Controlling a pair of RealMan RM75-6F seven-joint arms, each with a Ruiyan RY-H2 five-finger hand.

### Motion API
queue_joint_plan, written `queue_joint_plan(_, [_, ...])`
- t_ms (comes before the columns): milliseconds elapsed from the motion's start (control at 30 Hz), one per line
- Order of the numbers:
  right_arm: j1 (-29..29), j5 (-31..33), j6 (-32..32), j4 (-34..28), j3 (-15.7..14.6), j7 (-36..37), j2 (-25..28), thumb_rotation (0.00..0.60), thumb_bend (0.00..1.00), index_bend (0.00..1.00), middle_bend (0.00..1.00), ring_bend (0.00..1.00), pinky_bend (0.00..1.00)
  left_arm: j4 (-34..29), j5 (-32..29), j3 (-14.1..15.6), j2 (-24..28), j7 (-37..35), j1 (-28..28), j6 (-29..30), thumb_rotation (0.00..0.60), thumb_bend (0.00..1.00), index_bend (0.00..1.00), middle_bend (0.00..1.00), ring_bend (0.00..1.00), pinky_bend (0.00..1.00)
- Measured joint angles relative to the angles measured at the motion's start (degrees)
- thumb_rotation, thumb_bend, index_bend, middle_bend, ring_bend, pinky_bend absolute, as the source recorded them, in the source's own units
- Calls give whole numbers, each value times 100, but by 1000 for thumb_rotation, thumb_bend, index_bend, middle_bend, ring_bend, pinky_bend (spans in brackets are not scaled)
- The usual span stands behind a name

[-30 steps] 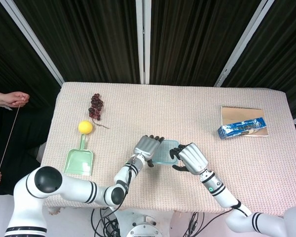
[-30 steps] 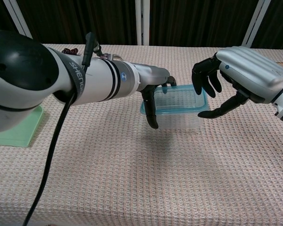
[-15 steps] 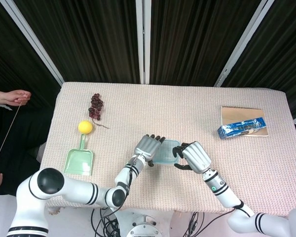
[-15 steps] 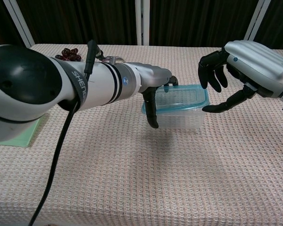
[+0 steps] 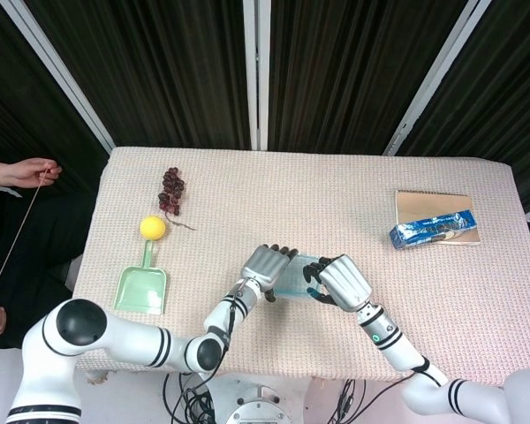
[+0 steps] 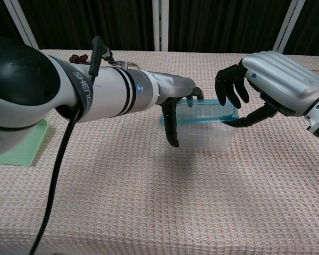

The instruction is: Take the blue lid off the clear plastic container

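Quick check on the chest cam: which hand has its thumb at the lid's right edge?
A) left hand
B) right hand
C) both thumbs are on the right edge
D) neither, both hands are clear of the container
B: the right hand reaches in from the right, its thumb tip at the right rim of the blue lid, while the left hand holds the clear plastic container at its left end.

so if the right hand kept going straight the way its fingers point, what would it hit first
Most likely the blue lid on the clear container. The right hand points leftward at its near end, fingertips already at the rim. Beyond it is the left hand.
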Motion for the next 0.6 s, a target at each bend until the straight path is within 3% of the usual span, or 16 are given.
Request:
queue_joint_plan(233, [50,-21,-23,44,8,-80,-79,600,505,583,672,674,929,-83,-5,-20,64,-40,17,-43,600,31,57,189,120,227])
queue_joint_plan(367, [55,-41,-36,87,-30,-110,-104,600,539,589,676,680,932,-160,14,-27,135,-86,47,-48,600,32,37,142,57,141])
queue_joint_plan(600, [21,-61,101,204,-33,-87,-162,600,609,751,695,700,946,-430,359,58,308,-151,183,183,600,31,21,62,0,71])
